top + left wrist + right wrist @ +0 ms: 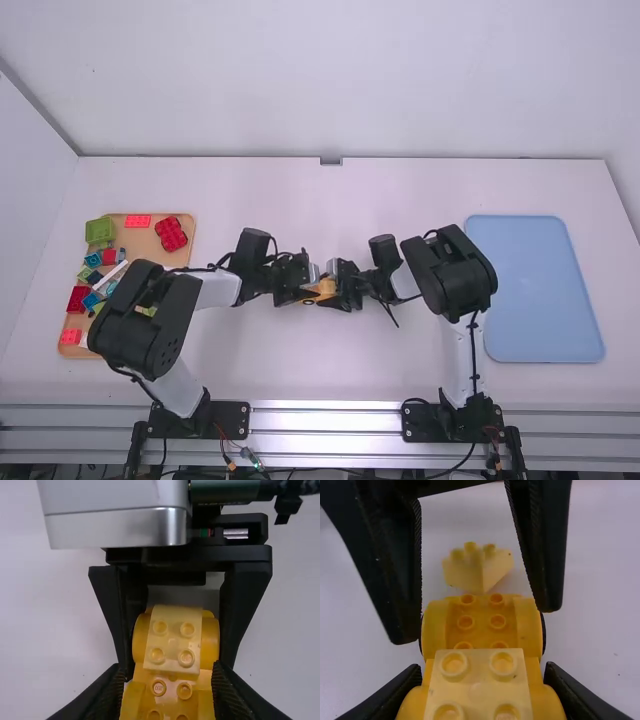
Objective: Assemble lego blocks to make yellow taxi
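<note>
The white surface (400,375) spreads under my two arms. On it, near the middle, I hold the yellow car base (482,625) between both claws: my right claw (342,290) pinches the end carrying a pale yellow brick (478,680), and my left claw (308,292) opens around the other end, its fingers along the sides. In the right wrist view, a pale studded piece (477,570) shows beyond the base, between the left claw's fingers. Well apart, the brown tray (185,258) of loose blocks lies to my left, the blue tray (540,290) to my right. Farthest stands the white wall (340,80).
</note>
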